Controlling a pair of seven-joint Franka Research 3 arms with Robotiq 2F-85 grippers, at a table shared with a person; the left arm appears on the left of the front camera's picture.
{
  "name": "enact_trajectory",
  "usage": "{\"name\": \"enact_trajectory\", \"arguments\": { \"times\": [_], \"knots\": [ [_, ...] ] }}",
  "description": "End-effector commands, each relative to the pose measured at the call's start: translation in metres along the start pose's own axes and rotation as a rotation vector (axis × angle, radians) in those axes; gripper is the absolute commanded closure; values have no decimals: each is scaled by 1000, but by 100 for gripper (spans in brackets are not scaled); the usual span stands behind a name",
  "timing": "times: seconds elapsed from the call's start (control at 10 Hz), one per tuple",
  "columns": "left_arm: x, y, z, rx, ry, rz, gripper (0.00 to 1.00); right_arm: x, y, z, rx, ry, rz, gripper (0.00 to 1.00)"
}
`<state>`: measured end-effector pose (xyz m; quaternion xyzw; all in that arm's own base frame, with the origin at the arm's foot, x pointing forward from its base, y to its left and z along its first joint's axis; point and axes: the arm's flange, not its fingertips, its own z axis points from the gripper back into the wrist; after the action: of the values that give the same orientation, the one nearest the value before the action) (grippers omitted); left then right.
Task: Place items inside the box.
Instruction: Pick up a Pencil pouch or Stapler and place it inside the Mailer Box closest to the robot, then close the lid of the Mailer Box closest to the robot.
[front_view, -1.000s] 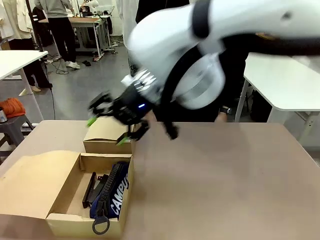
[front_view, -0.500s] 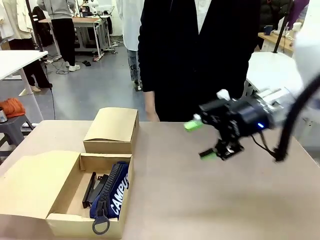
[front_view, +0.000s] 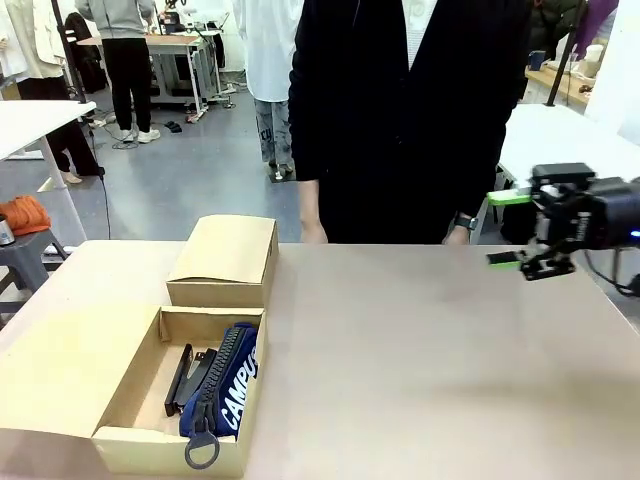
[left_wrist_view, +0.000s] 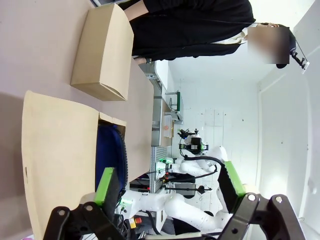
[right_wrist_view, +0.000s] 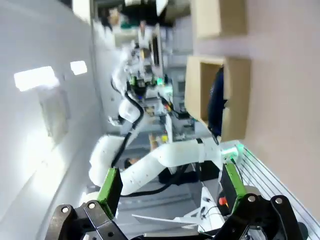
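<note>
My right gripper (front_view: 510, 228) hangs above the table's (front_view: 420, 350) right edge, jaws apart (empty). Left gripper (left_wrist_view: 170, 187) likewise apart. Navy pouch (front_view: 232, 380) sits in the box (front_view: 140, 395).

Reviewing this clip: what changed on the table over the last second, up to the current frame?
The right gripper swung away from above the closed box, across the table to its right edge. It is open and empty; nothing was taken hold of. The open box kept its navy pouch and black stapler in place, the closed box did not move, and the person remained at the far side.
</note>
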<state>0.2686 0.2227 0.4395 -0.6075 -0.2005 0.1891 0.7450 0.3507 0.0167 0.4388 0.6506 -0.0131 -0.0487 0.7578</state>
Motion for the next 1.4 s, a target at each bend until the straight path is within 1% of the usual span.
{"name": "enact_trajectory", "arguments": {
  "times": [0.0,0.1,0.2,0.3,1.3],
  "knots": [
    [-1,-1,1,-14,3,-15,0,-163,-114,8,46,-51,-13,0],
    [-1,-1,1,-14,3,-15,0,-187,-145,2,5,-59,-60,0],
    [-1,-1,1,-14,3,-15,0,-203,-170,-6,-29,-55,-83,0],
    [-1,-1,1,-14,3,-15,0,1,-53,59,13,-58,-61,0],
    [-1,-1,1,-14,3,-15,0,1,-53,59,13,-58,-61,0]
  ]
}}
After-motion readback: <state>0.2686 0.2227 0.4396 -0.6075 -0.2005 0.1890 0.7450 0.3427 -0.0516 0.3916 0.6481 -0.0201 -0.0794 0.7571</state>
